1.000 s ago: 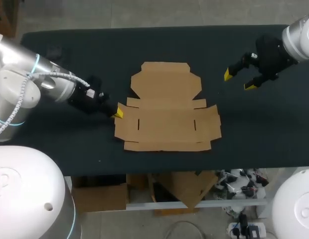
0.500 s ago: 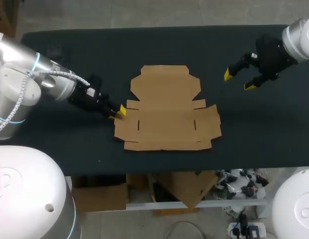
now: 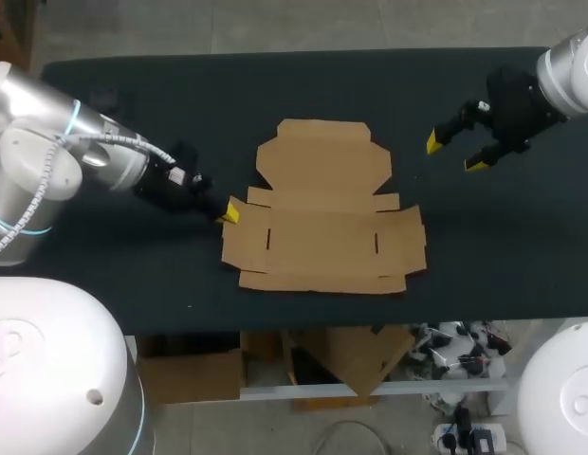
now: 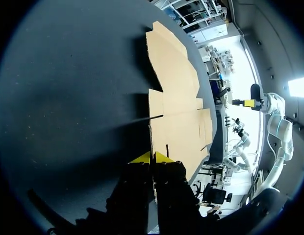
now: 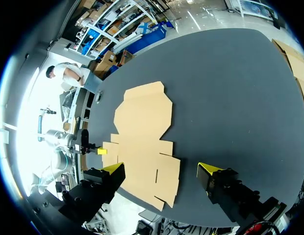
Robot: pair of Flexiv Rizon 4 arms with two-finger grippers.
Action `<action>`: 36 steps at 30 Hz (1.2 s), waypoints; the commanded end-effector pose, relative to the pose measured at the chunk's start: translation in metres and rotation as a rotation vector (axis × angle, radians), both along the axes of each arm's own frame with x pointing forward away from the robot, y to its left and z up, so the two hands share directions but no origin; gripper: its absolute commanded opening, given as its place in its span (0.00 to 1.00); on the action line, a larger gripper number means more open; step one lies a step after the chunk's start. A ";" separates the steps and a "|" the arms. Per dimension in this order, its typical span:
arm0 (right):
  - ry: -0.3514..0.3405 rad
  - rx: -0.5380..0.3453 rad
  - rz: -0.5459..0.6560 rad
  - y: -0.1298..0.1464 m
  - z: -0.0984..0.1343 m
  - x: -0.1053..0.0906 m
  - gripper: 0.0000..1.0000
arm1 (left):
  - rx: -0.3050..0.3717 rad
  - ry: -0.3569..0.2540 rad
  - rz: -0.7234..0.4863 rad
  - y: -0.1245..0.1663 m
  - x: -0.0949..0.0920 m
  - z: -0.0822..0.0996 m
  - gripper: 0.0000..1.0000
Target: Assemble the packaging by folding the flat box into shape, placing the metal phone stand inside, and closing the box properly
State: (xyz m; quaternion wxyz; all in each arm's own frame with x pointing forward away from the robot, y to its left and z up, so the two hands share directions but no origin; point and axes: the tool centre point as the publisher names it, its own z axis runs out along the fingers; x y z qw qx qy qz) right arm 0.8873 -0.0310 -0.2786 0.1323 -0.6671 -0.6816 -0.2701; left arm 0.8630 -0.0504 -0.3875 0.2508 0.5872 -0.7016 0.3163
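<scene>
The flat cardboard box [image 3: 322,213] lies unfolded on the black counter [image 3: 114,275], directly ahead of the left hand [image 4: 152,157]. That hand's yellow tips stand almost together with the edge of the near side flap running between them. The flap appears pinched, though the contact is hard to make out. The right hand [image 3: 455,154] hangs spread wide over bare counter, gripping nothing, the box well apart from it.

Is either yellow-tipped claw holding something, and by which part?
The left gripper pinches the flat cardboard box by the edge of its left flap; the right gripper is open, holding nothing.
</scene>
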 end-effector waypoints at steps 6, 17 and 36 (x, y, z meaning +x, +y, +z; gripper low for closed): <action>0.002 -0.001 0.000 0.000 0.001 -0.001 1.00 | -0.013 -0.001 0.020 -0.003 -0.001 0.000 0.00; 0.002 -0.001 0.000 0.000 0.001 -0.001 1.00 | -0.034 0.004 0.072 0.001 -0.001 -0.003 0.00; 0.002 -0.001 0.000 0.000 0.001 -0.001 1.00 | -0.063 -0.004 0.133 0.007 0.001 -0.004 0.00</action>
